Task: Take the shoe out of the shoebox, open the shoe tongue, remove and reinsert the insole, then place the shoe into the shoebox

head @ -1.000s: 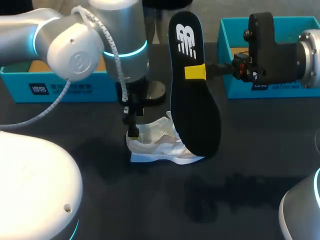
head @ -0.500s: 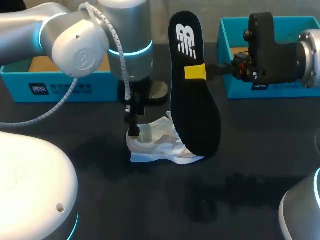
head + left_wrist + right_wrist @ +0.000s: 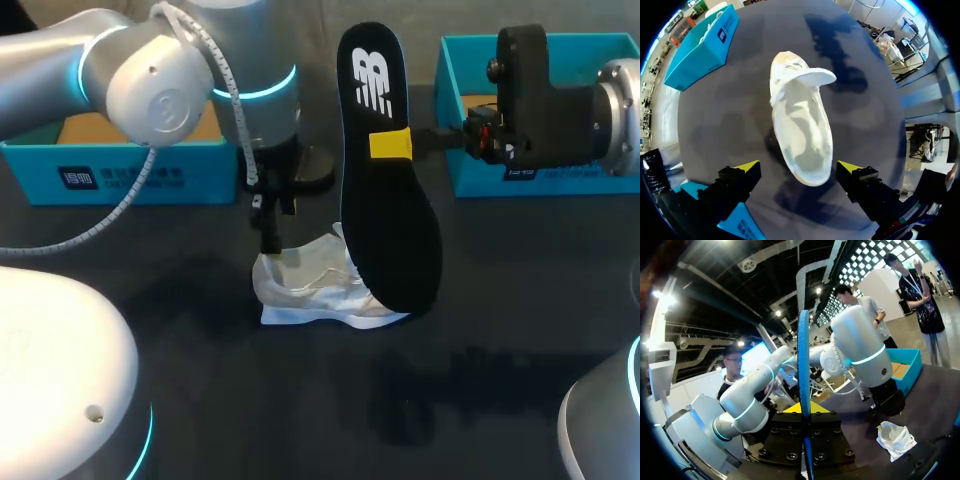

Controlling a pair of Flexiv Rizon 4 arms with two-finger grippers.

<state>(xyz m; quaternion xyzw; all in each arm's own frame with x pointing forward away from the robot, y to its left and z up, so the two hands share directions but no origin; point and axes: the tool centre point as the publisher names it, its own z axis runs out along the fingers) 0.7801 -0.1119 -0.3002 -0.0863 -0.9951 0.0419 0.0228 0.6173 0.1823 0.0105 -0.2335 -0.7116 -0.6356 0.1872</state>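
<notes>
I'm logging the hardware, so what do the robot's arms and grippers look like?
Left arm and right arm are silver-grey with glowing cyan rings; a white coiled cable runs down the left. Left gripper and right gripper: black fingers, yellow tips.

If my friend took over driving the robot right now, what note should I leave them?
Left gripper: open, over the shoe's heel, not gripping.
Right gripper: shut on the insole, held upright in the air.
Shoe sits on the table, tongue open. One blue box back left, another back right.
Done: shoe out, tongue open, insole out.
Left: put the insole back, box the shoe.
</notes>
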